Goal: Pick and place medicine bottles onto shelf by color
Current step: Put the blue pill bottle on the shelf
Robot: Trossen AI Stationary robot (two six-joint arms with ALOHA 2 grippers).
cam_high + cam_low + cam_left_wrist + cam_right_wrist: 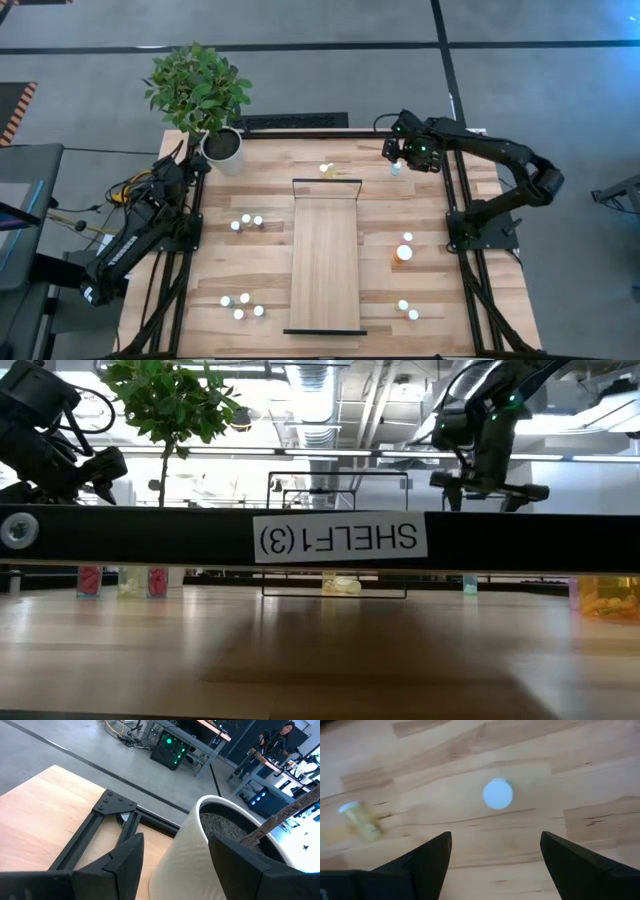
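On the shelf frame, upside-down label "SHELF1(3)"

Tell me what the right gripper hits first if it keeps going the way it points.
Probably the white-capped bottle below the open right gripper, then the table; the height between is unclear.

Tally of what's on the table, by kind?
Small round white-capped medicine bottles: 12
Larger orange medicine bottle: 1
Long light-wood shelf with black frame: 1
Green plant in white pot: 1
Total: 15
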